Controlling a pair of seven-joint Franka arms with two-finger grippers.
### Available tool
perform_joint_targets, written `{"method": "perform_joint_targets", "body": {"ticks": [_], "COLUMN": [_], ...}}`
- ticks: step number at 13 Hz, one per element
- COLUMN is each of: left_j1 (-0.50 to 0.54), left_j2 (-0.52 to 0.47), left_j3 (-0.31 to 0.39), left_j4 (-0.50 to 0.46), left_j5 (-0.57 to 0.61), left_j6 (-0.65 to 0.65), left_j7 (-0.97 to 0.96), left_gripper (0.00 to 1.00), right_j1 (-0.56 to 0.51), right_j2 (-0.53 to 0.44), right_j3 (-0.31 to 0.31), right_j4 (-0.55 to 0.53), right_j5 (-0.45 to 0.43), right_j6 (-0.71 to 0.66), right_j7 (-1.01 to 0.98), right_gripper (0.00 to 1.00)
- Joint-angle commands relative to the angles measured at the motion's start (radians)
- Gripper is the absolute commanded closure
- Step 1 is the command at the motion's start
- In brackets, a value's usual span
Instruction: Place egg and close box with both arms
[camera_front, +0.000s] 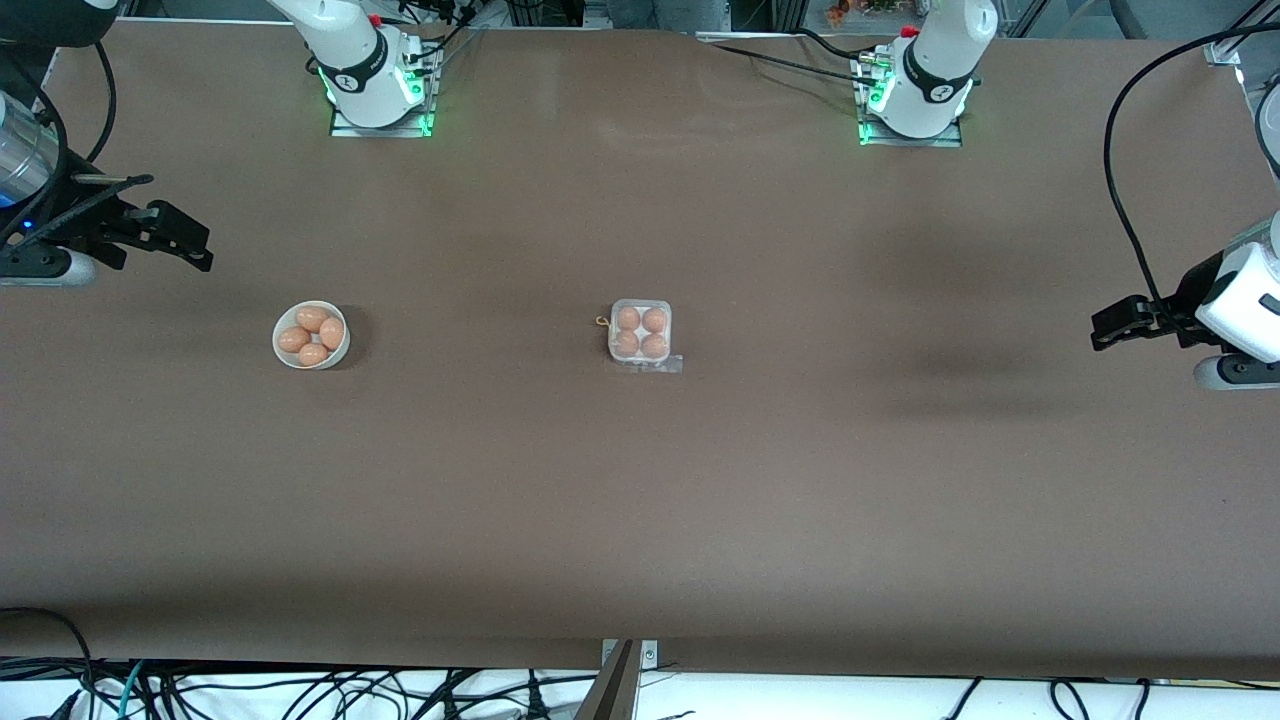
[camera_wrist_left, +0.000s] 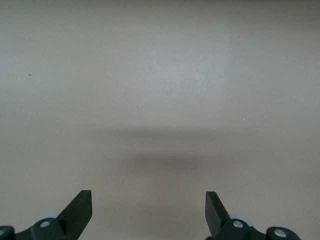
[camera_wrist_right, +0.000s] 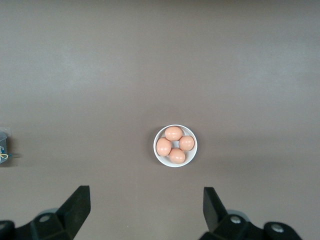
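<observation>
brown table (camera_front: 640, 500) carries the box (camera_front: 641, 334) at its middle, lid down over four eggs, and a white bowl (camera_front: 311, 335) of four eggs toward the right arm's end. the left claw (camera_front: 1125, 325) and the right claw (camera_front: 170, 240) wait at the table's ends, both spread wide and holding nothing.

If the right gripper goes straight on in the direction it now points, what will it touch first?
Probably the bare table. The right gripper is open, raised at the right arm's end of the table. The white bowl of eggs lies slightly off its midline, so it may meet the bowl instead; depth is unclear.
</observation>
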Motion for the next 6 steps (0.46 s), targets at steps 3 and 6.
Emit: {"method": "perform_joint_targets", "body": {"ticks": [3, 6], "left_j1": [0.010, 0.011], "left_j2": [-0.026, -0.023], "left_j3": [-0.001, 0.002], "left_j4": [-0.017, -0.006], "left_j5": [-0.004, -0.004], "left_j6": [-0.002, -0.059], "left_j7": [0.013, 0.016], "left_gripper": [0.00, 0.00], "right_j1": [-0.017, -0.017], "right_j2": [-0.013, -0.013], "right_j3": [0.015, 0.015], "right_j4": [-0.010, -0.010], "right_j5": [-0.012, -0.010], "right_j6": [0.003, 0.001], "right_j7": [-0.010, -0.010], "right_gripper": [0.00, 0.00]}}
